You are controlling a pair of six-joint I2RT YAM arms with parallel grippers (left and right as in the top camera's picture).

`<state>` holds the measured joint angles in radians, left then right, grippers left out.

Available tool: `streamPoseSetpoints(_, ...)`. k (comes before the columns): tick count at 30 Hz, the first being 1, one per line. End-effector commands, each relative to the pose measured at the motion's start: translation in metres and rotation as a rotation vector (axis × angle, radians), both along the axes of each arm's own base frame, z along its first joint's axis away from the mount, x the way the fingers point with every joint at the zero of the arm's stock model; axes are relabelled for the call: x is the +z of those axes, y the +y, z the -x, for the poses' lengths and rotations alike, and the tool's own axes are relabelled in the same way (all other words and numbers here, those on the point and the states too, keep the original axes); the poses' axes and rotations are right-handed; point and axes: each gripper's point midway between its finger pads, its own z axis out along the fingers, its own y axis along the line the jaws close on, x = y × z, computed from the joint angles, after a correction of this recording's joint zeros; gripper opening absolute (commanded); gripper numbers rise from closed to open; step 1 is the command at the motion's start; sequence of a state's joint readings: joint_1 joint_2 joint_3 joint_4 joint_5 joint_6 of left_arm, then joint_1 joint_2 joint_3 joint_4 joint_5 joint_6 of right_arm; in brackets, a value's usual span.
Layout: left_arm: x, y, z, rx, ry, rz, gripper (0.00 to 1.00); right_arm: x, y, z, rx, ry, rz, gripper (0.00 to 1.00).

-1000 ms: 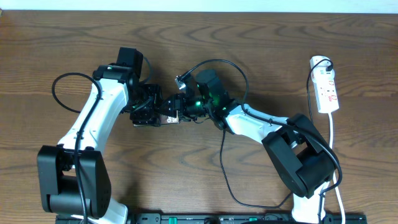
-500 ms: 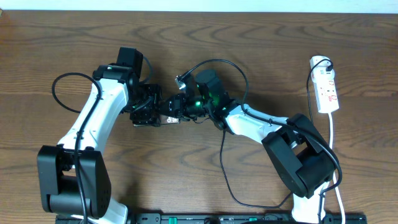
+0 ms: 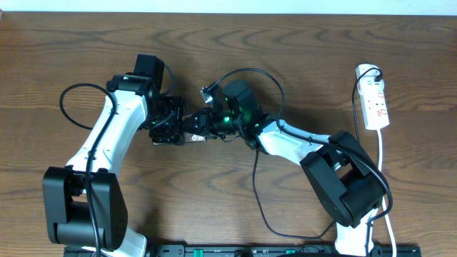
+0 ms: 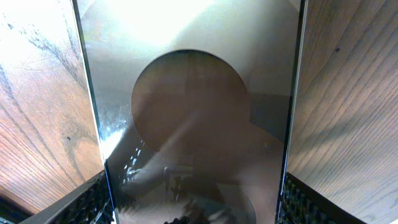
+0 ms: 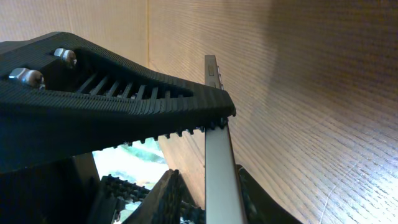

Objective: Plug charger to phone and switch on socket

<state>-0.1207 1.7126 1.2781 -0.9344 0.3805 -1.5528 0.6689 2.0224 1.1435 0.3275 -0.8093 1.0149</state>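
Tally: I count two arms, two grippers, one phone, one socket and one charger cable on the wooden table (image 3: 300, 36).
Left gripper (image 3: 170, 127): clamped across the width of the phone (image 4: 193, 124). In its wrist view I see two ribbed pads (image 4: 93, 200), one against each long edge.
Phone: held between the left fingers and reaching forward from them. It is directly in front of the right gripper (image 3: 206, 121), and the two grippers meet nose to nose around it.
Phone face: one lighter brown oval (image 4: 189, 106), glare over the far end. I cannot read any lettering from here.
Right gripper: one ribbed finger (image 5: 112, 112) shows clearly, its teeth touching the edge of the phone, which that wrist view shows edge-on. The jaws are apart, but I cannot tell whether they are gripping anything.
Charger (image 3: 255, 178): one thin black cable, dropping from under the right wrist and curving along the table behind that gripper. Its plug tip is hidden, and I cannot tell whether it is in the phone.
Socket (image 3: 376, 103): one white strip with red marks, well apart from both grippers, out beyond the right arm's base.
Socket fittings: one black plug (image 3: 374, 71) at its far end and one white lead (image 3: 382, 153) running back along the table.
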Motion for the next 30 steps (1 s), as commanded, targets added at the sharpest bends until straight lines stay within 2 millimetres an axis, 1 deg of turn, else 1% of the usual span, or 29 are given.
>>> streamPoseSetpoints(1, 0.0216, -0.0046, -0.0082, 0.008, -0.059, 0.022, 0.07, 0.0016, 0.0047, 0.0031, 0.006, -0.014, 0.001, 0.24)
streamPoseSetpoints(2, 0.0216, -0.0046, -0.0082, 0.008, -0.059, 0.022, 0.07, 0.0014, 0.0046, 0.0032, 0.006, -0.013, 0.001, 0.22)
streamPoseSetpoints(10, 0.0216, -0.0046, -0.0083, 0.008, -0.059, 0.022, 0.07, 0.0005, 0.0043, 0.0035, 0.006, -0.009, 0.005, 0.18)
streamPoseSetpoints(17, 0.0215, -0.0046, -0.0082, 0.008, -0.059, 0.022, 0.07, 0.0004, 0.0052, 0.0048, 0.009, -0.009, 0.005, 0.12)
streamPoseSetpoints(24, 0.0215, -0.0046, -0.0082, 0.008, -0.059, 0.022, 0.07, 0.0, 0.0061, 0.0053, 0.008, -0.011, 0.008, 0.12)
streamPoseSetpoints(30, 0.0216, -0.0046, -0.0083, 0.005, -0.06, 0.021, 0.08, -0.0003, 0.008, 0.0072, 0.011, -0.016, 0.01, 0.09)
